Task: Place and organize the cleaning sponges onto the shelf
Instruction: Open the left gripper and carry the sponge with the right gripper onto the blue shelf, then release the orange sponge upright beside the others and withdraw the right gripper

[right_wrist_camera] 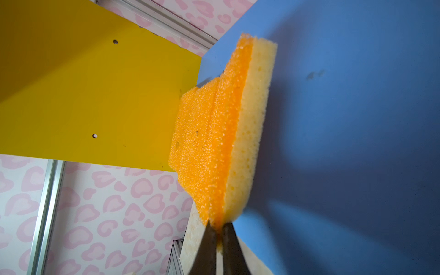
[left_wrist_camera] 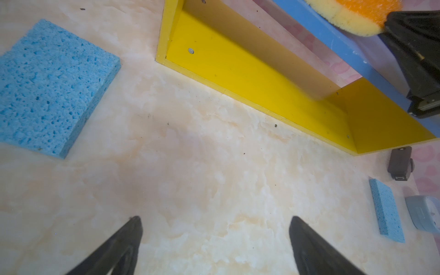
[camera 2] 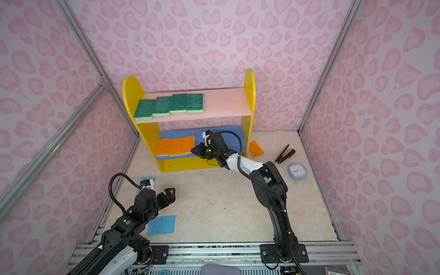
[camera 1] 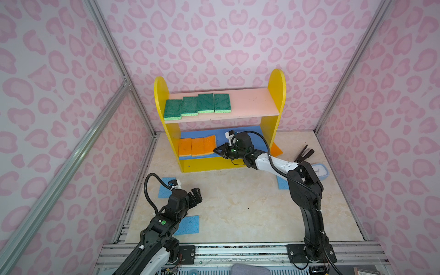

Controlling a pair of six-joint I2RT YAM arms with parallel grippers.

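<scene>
The shelf (camera 1: 276, 95) stands at the back, with several green cleaning sponges (camera 1: 197, 104) in a row on its pink board. Three orange sponges (camera 1: 197, 146) lie on the blue board. My right gripper (camera 1: 217, 150) (right_wrist_camera: 219, 228) is shut on the near edge of the rightmost orange sponge (right_wrist_camera: 221, 133), which curls up against its neighbour. A fourth orange sponge (camera 2: 256, 148) lies on the floor right of the shelf. Blue sponges lie on the floor (camera 1: 189, 225) (camera 1: 164, 188) (camera 1: 282, 182). My left gripper (camera 1: 196, 194) (left_wrist_camera: 215, 221) hangs open and empty over bare floor.
A black stapler (camera 2: 284, 153) and a light-blue clock (camera 2: 297, 171) lie on the floor at the right, near the right arm's elbow. The right half of the pink board and of the blue board (right_wrist_camera: 357, 119) is bare. Walls close in on three sides.
</scene>
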